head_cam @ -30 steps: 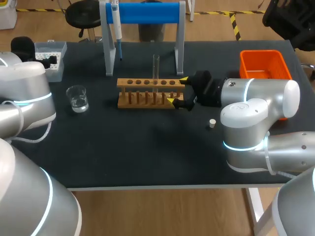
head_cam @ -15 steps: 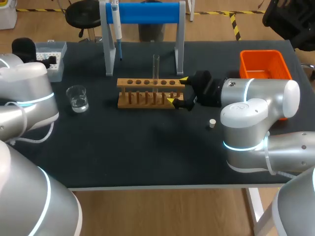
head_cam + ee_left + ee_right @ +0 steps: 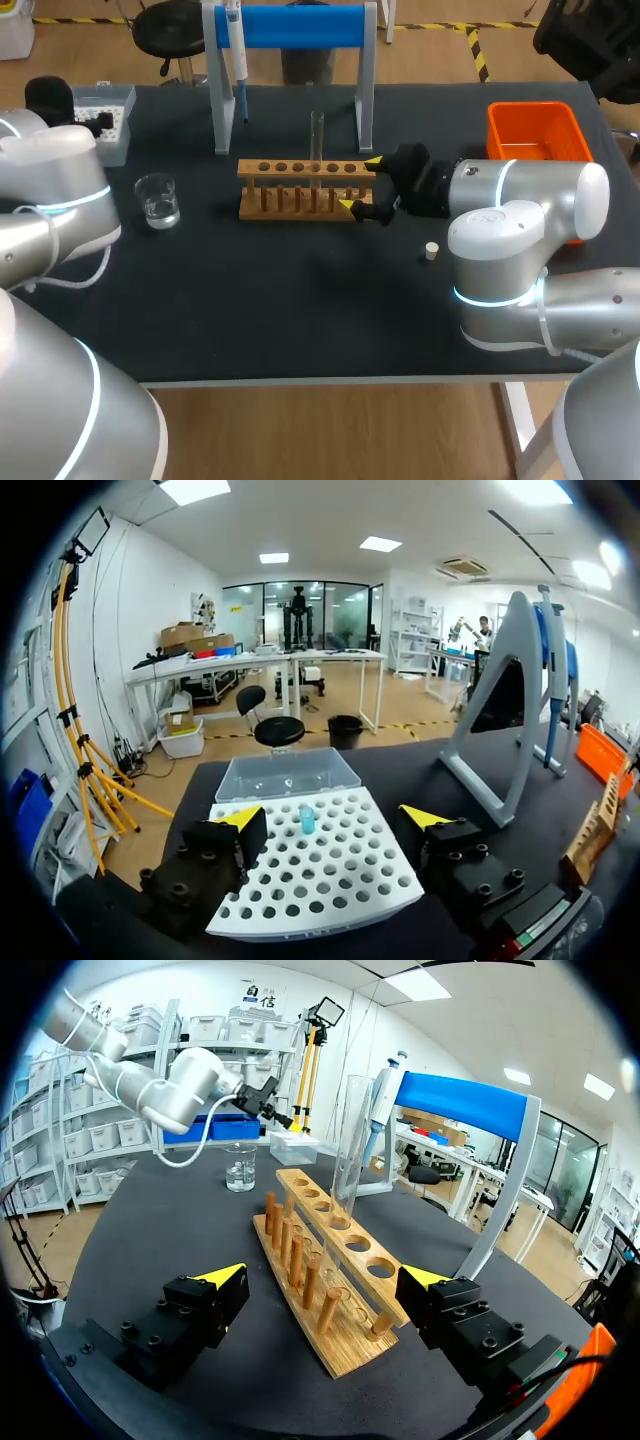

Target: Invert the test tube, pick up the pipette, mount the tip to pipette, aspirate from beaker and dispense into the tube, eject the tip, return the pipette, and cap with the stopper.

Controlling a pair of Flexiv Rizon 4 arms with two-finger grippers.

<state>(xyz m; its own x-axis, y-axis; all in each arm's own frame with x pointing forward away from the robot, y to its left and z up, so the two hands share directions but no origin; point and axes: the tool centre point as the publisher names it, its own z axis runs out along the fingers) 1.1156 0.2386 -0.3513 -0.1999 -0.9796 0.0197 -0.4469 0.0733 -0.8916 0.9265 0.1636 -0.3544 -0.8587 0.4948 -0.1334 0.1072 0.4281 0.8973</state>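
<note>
Leftmost, the left claw (image 3: 332,820) hung released above the tip box (image 3: 105,122), its two yellow-tipped fingers spread wide over the white tray, where one pale blue tip (image 3: 307,818) stood in a hole. The box sat at the far left corner of the bench (image 3: 250,300). Nearer the front edge and just to the right stood the beaker (image 3: 158,200), holding some clear liquid. Behind it the pipette (image 3: 238,60) hung at the left end of the blue stand (image 3: 300,25). In the middle lay the wooden rack (image 3: 300,188), with the test tube (image 3: 317,140) upright in one of its holes. The right claw (image 3: 360,183) was released too, its fingers on either side of the rack's right end, apart from the wood. Further right, the small stopper (image 3: 431,251) lay on the bench, and the orange bin (image 3: 535,135) sat at the far right corner.
</note>
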